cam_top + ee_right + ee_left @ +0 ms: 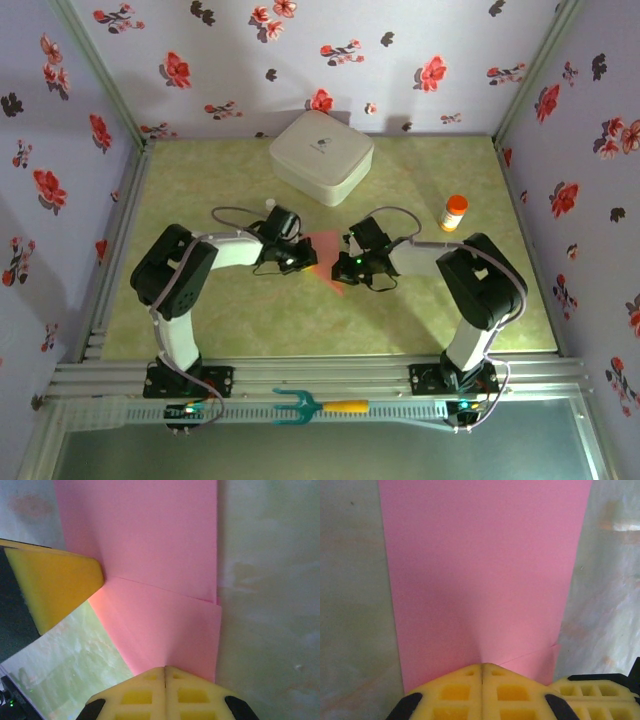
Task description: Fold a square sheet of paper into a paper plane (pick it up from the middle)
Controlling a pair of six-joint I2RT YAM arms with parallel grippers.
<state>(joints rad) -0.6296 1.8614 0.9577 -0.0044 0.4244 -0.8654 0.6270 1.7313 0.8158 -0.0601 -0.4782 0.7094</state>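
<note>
left tool (482,669) and right tool (165,670) clamp the square sheet of paper (480,570); uneven pull might skew its fold.

we see three walls closing in table: back wall (330,60), left wall (50,150), right wall (590,150), all pale lilac with red and black flower print. silver corner posts (106,85) run where walls meet. table top (300,325) pale green, marbled, slightly glossy; we note bright glare patch (626,526) on it in left wrist view. ribbed aluminium rails (330,375) along near edge, grey panel (320,450) in front of them. light soft, even, no hard shadows.
</note>
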